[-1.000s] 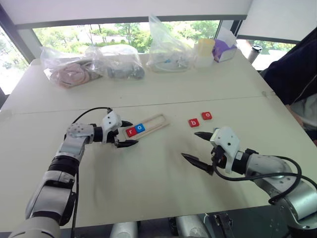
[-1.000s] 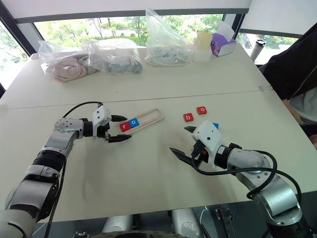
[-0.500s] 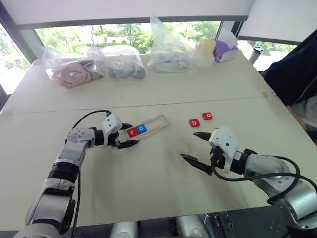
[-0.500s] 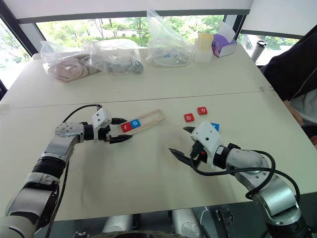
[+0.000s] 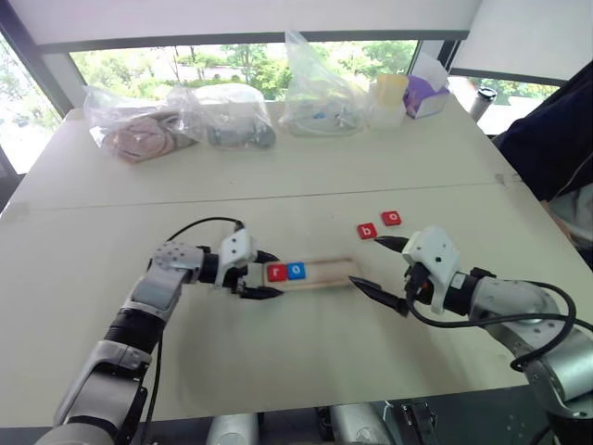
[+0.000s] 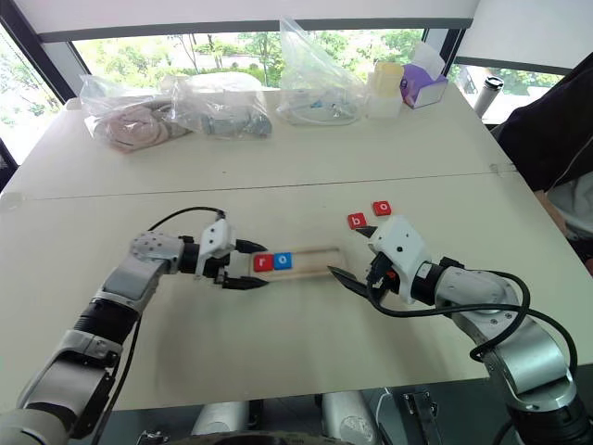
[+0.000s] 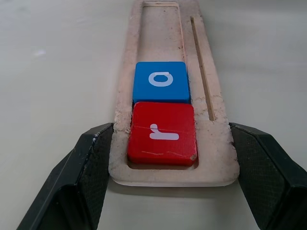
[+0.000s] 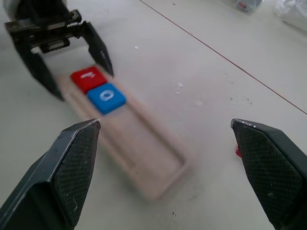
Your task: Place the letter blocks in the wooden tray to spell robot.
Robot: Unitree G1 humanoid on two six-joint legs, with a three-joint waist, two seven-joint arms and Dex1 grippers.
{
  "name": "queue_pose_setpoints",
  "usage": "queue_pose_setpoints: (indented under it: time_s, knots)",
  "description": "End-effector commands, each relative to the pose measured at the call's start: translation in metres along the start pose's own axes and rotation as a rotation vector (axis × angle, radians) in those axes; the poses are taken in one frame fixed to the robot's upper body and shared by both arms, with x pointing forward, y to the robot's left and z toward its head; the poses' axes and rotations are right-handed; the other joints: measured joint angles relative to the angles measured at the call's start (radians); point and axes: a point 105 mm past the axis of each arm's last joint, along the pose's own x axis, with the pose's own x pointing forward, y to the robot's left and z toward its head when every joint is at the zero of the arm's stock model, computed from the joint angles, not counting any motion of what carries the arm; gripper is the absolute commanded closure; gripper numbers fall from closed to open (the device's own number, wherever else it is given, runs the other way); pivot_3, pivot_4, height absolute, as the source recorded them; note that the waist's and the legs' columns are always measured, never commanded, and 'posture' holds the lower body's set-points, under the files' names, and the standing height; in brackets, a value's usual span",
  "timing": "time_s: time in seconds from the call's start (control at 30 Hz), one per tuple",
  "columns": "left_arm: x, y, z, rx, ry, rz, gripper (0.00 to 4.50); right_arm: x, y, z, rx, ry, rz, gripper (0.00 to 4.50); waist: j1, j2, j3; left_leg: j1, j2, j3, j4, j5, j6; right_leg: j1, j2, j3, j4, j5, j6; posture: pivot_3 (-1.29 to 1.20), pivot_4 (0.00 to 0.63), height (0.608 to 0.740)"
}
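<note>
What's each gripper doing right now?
Left gripper: shut on the wooden tray, clamping its end.
Right gripper: open, holding nothing.

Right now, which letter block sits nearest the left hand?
The red r block, at the tray end the left hand grips; the blue o sits just beyond it.

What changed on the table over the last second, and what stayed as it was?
The left gripper closed on the near end of the wooden tray and swung it from slanted to lying crosswise, nearer the right gripper. The red r block and blue o block stayed seated in the tray. The right gripper stays open; the red b block and red o block lie where they were.
</note>
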Motion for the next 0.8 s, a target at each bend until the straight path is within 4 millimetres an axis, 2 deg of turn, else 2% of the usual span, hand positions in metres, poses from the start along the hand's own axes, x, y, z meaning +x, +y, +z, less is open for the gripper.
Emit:
queue_pose_setpoints:
  time_s: [0.03,0.33,0.63,0.8]
  knots:
    - [0.013,-0.017,0.004,0.014,0.005,-0.084,1.37,-0.005,-0.005,0.011,-0.047,-0.034,-0.024,0.0,-0.002,0.0,0.0,0.0,0.0,0.0,0.0,0.0,0.0,0.0,0.0,0.0,0.0,0.0,0.0,0.0,0.15,0.74]
    - [0.011,-0.015,-0.003,-0.019,0.025,0.041,1.37,-0.006,-0.001,0.01,-0.044,-0.032,-0.027,0.0,-0.005,0.0,0.0,0.0,0.0,0.0,0.0,0.0,0.0,0.0,0.0,0.0,0.0,-0.001,0.001,0.0,0.15,0.74]
    - [0.005,-0.026,-0.006,-0.064,0.03,0.091,1.37,0.0,-0.001,0.011,-0.049,-0.038,-0.008,0.0,-0.008,0.0,0.0,0.001,0.001,0.0,0.0,0.0,0.0,0.0,0.001,0.0,0.0,-0.001,0.001,0.0,0.15,0.74]
    - [-0.004,-0.023,-0.012,-0.078,0.046,0.149,1.37,0.001,0.0,0.012,-0.052,-0.04,0.005,0.0,-0.008,0.0,0.0,0.001,0.001,0.0,-0.001,0.0,0.0,0.0,0.001,0.0,0.001,-0.001,0.0,0.0,0.15,0.74]
